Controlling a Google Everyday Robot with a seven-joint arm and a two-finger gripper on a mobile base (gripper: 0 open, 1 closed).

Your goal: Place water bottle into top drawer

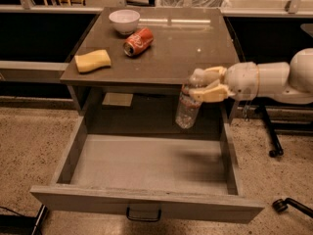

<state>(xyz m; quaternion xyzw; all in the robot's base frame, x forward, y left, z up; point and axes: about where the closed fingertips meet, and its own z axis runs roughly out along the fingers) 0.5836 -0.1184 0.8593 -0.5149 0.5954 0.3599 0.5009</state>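
Above the right rear of the open top drawer [146,166]: water bottle [186,110], clear ribbed plastic, probably light, slick and crushable, hanging near upright, gripper [199,86] clamped across its neck and shoulder, likely the stiffest hold.

Glossy pincer [196,86] over matt top drawer [146,166] clamps clear-plastic water bottle [186,112].
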